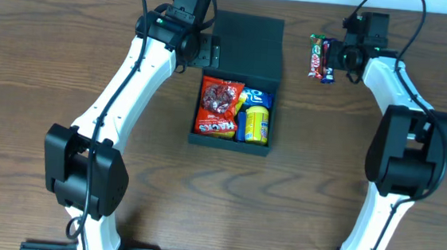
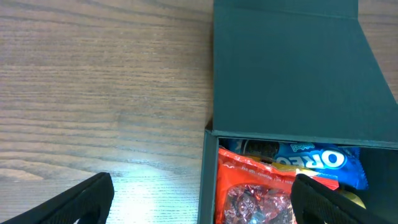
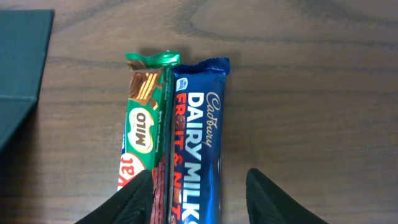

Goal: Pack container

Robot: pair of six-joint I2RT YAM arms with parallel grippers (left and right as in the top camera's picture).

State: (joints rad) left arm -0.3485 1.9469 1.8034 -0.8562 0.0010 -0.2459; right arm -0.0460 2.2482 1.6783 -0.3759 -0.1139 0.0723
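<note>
Starting at the left gripper [image 2: 202, 185], its two dark fingers [image 2: 81, 200] stand wide apart and hold nothing; the jaws are open. In the left wrist view they straddle the left wall of the container [image 2: 286, 74], one finger over bare table [image 2: 93, 93] and the other over the contents. From overhead, this gripper [image 1: 202, 53] sits at the far left corner of the container [image 1: 250, 43]. The container is a dark rectangular box at the middle of the table [image 1: 54, 48], with its flap lid folded back flat toward the far side. Its open compartment holds a red packet [image 1: 219, 105] on the left, a blue Oreo packet [image 2: 311, 158] against the far wall, and a yellow packet [image 1: 257, 124] on the right. The right gripper [image 3: 199, 177] is also open, its fingers [image 3: 134, 200] parted and gripping nothing. They straddle the near end of the right one of two bars lying side by side and touching along their length: a green-and-red bar with a Milo print [image 3: 144, 124] on the left and a blue Cadbury Dairy Milk bar [image 3: 199, 130] on the right. The left finger covers part of the green-and-red bar, and a clear gap separates the right finger from the blue bar. From overhead, both bars [image 1: 318, 57] lie on the table to the right of the container, apart from it, with the right gripper [image 1: 338, 54] directly over them.
</note>
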